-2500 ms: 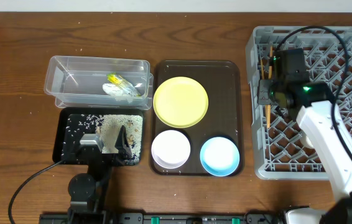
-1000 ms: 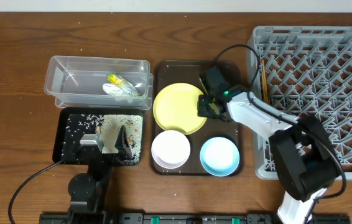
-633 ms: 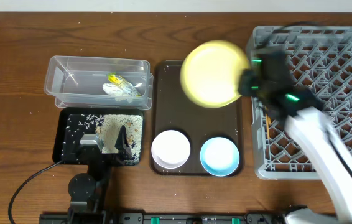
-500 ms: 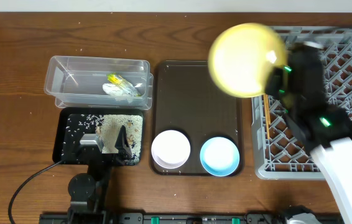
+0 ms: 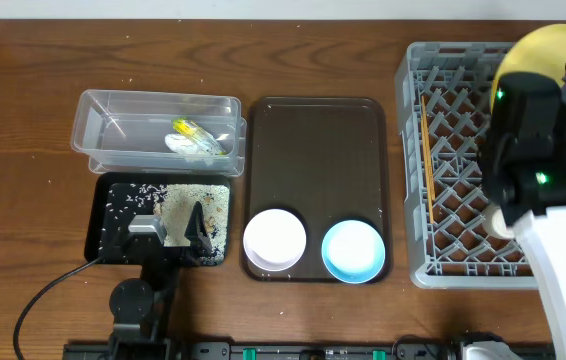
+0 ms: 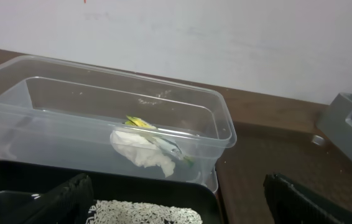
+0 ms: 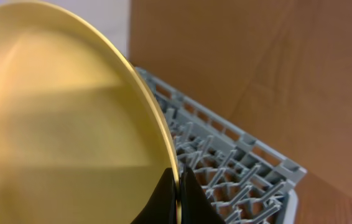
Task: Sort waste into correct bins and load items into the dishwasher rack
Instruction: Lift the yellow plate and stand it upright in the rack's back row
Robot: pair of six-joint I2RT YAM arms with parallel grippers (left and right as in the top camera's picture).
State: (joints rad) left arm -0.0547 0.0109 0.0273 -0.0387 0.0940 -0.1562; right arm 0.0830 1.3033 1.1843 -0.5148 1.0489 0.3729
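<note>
The right gripper [image 7: 177, 190] has its two dark fingers [image 7: 163, 200] clamped on the rim of the pale yellow plate [image 7: 64, 124]. It holds the plate tilted on edge above the grey dishwasher rack [image 5: 463, 150]. The left gripper [image 6: 179, 186] hangs with its fingers [image 6: 45, 199] spread wide and nothing between them. It is over the black tray [image 5: 113, 215] of rice grains [image 6: 145, 213], and the clear tub [image 6: 101, 106] with the wrapper [image 6: 145, 146] lies just beyond.

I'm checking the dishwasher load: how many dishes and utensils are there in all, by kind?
Plates: 1 (pale yellow plate)
Bowls: 2 (white bowl, light blue bowl)
Chopstick pairs: 1 (chopsticks)
Cups: 1 (white cup)
Total: 5
</note>
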